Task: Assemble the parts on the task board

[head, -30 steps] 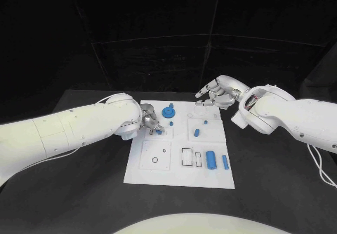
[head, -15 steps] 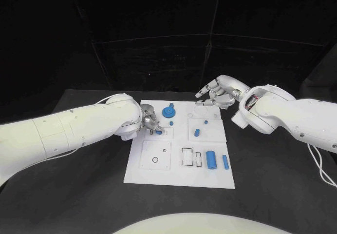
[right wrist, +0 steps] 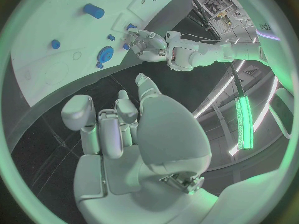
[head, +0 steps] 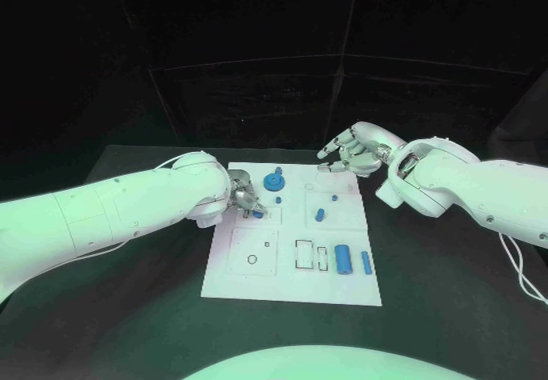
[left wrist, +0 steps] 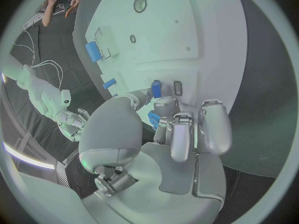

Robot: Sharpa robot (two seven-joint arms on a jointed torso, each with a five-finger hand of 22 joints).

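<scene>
The white task board [head: 291,273] lies in the middle of the table. My left hand [head: 245,197] hangs over its left edge and pinches a small blue part [left wrist: 152,118] between thumb and finger, just above the board. Another small blue part [left wrist: 156,88] stands beside an empty slot [left wrist: 177,88]. A round blue gear-like part [head: 274,183] sits near the far edge. Two blue cylinders [head: 343,259] lie at the right of the board. My right hand [head: 354,154] hovers past the far right corner, fingers apart and holding nothing [right wrist: 118,119].
More small blue parts [head: 321,214] stand in the board's right middle field. Outlined empty slots [head: 305,254] and a round hole [head: 251,260] mark the near half. Black table [head: 137,317] surrounds the board on all sides.
</scene>
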